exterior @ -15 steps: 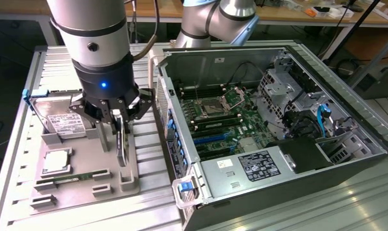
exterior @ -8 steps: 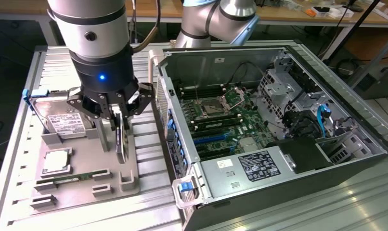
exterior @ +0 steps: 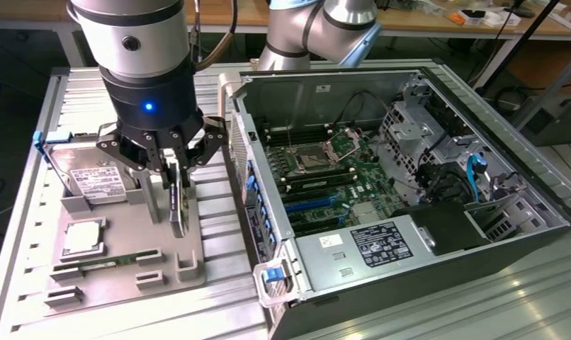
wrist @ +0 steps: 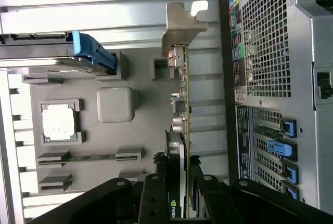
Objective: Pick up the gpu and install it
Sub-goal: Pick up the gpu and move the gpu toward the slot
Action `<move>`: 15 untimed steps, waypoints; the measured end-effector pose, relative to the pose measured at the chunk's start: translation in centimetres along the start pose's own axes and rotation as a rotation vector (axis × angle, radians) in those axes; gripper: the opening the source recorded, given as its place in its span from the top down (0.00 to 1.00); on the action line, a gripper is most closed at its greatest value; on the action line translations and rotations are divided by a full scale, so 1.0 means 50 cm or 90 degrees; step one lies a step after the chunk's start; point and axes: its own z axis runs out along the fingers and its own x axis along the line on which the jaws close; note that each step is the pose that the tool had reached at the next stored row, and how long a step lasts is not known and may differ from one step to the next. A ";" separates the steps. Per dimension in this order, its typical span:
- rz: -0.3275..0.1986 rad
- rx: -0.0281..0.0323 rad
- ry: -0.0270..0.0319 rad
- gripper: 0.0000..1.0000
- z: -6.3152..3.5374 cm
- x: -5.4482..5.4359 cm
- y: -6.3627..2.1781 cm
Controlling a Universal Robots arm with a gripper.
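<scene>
1. The gripper (exterior: 170,170) is hanging just outside the computer case (exterior: 314,88), off the case wall carrying the blue latches (wrist: 281,148). Its jaws are clenching on the gpu (exterior: 178,212). In the wrist view the black fingers (wrist: 156,193) are pressing in on both faces of the card.
2. The gpu is being held on edge, upright and outside the case. It is running roughly parallel to the latched wall and is close to it but not touching. Its silver end bracket (wrist: 183,26) is projecting from the end farthest from the fingers.
3. The card's lower edge is hanging clear above the grey fixture tray (wrist: 148,130), which is lying alongside the case.
4. On the same tray, farther from the case than the gpu, a hard drive (exterior: 95,180) in a blue frame is standing upright in its holder.
5. A processor chip (exterior: 81,239) is lying flat in a square recess, also on the side of the gpu away from the case.
6. A slim green memory stick (exterior: 104,263) is resting on edge between two small supports, beside the chip and well apart from the case.
7. The case is lying on its side with the panel off, exposing the motherboard (exterior: 333,177) inside.
8. Case and tray are both resting on a ribbed metal table (exterior: 229,312).
</scene>
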 end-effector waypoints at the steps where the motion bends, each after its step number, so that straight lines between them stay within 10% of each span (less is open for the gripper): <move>1: 0.000 0.0001 0.0001 0.73 0.000 0.000 0.000; 15: 0.000 0.0001 0.0004 0.73 -0.018 -0.001 0.000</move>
